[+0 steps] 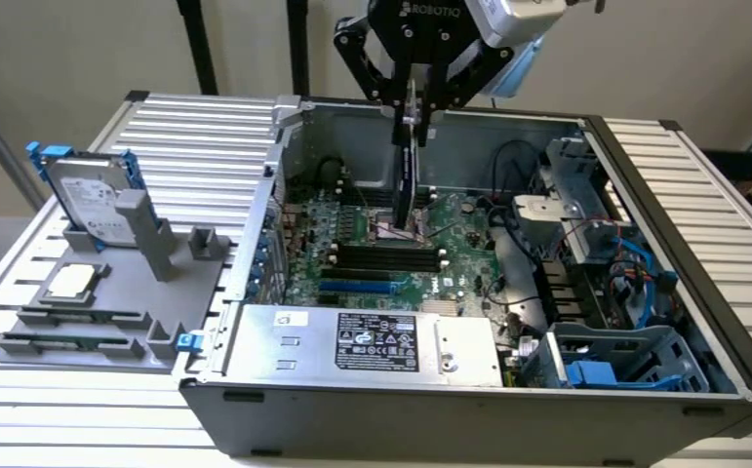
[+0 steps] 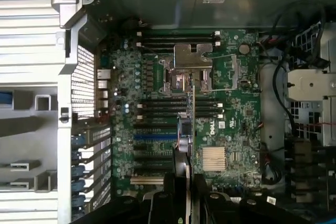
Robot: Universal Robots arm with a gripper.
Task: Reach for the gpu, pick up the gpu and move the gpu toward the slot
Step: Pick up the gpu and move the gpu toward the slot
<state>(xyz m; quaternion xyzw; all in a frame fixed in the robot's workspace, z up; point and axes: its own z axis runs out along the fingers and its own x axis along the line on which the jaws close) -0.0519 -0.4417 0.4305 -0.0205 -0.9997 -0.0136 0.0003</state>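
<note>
Hanging edge-on above the motherboard (image 1: 467,229) inside the open computer case (image 1: 688,292), toward its far side, the gpu (image 1: 410,161) is gripped between the narrowed fingers of the gripper (image 1: 415,102)

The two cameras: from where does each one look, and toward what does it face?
Exterior view: off the arm, above one side of the open computer case, looking down into it; the gripper hangs at the top, shut on the gpu, seen edge-on.
Wrist view: on the wrist, facing straight down onto the motherboard; the gripper reaches in from the picture's edge with the gpu between its fingers.
Both views share the gripper, the gpu and the motherboard.
</note>
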